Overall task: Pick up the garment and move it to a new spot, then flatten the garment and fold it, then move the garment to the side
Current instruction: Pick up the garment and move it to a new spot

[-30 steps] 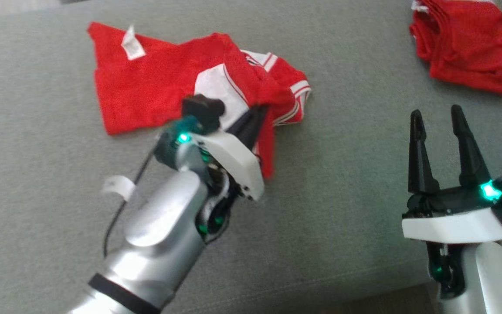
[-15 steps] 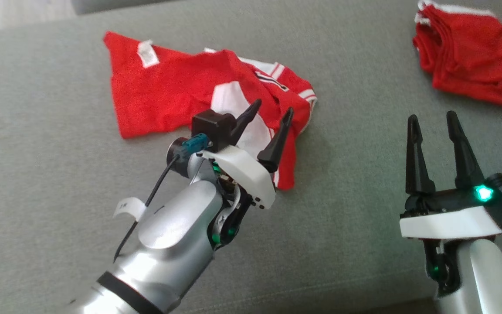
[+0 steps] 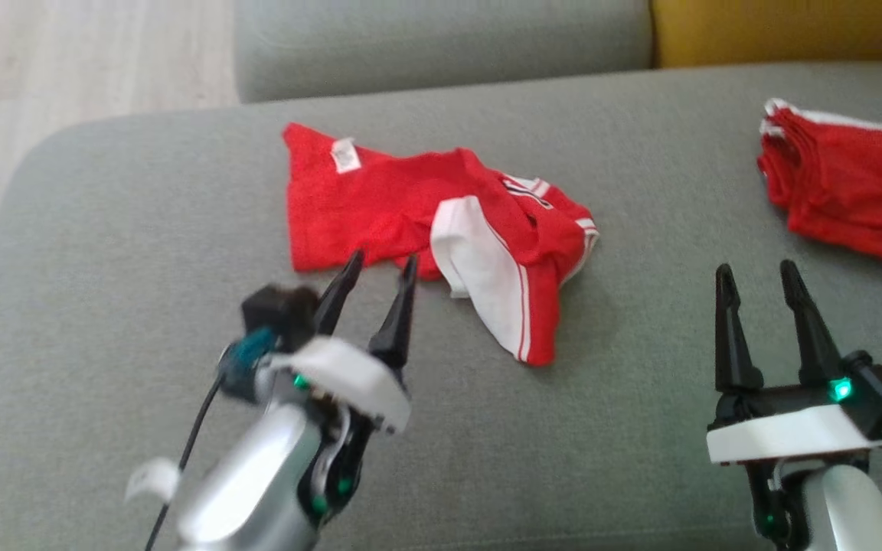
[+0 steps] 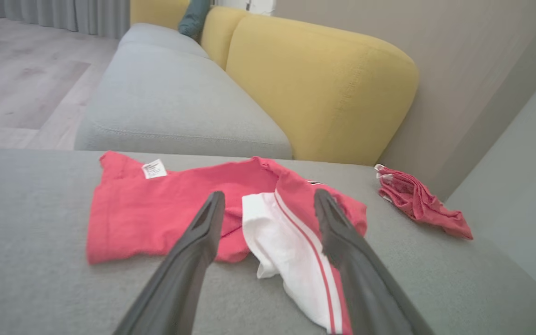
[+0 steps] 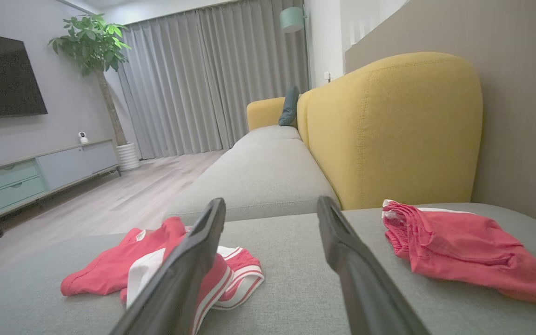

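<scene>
The garment (image 3: pixel 410 207) is a red jersey with a white striped sleeve and a small white tag. It lies crumpled on the grey sofa seat (image 3: pixel 142 229); the left wrist view has the garment (image 4: pixel 156 209) just ahead, and the right wrist view has the garment (image 5: pixel 110 274) at lower left. My left gripper (image 3: pixel 376 275) hovers open just in front of its near edge, nothing between the fingers (image 4: pixel 203 232). My right gripper (image 3: pixel 756 277) stands open at the lower right, well to the right of the jersey, with nothing between its fingers (image 5: pixel 203 237).
A second red folded garment (image 3: pixel 843 180) lies at the far right of the seat, also the folded garment (image 5: pixel 449 242). A yellow sofa back (image 4: pixel 324 88) rises behind. Another grey seat cushion (image 3: pixel 441 38) adjoins at the back; wooden floor (image 3: pixel 66 61) lies to the left.
My left gripper opened and let go of the jersey, then drew back toward me. The jersey now rests on the seat. The head camera tilted up, shifting the whole picture down.
</scene>
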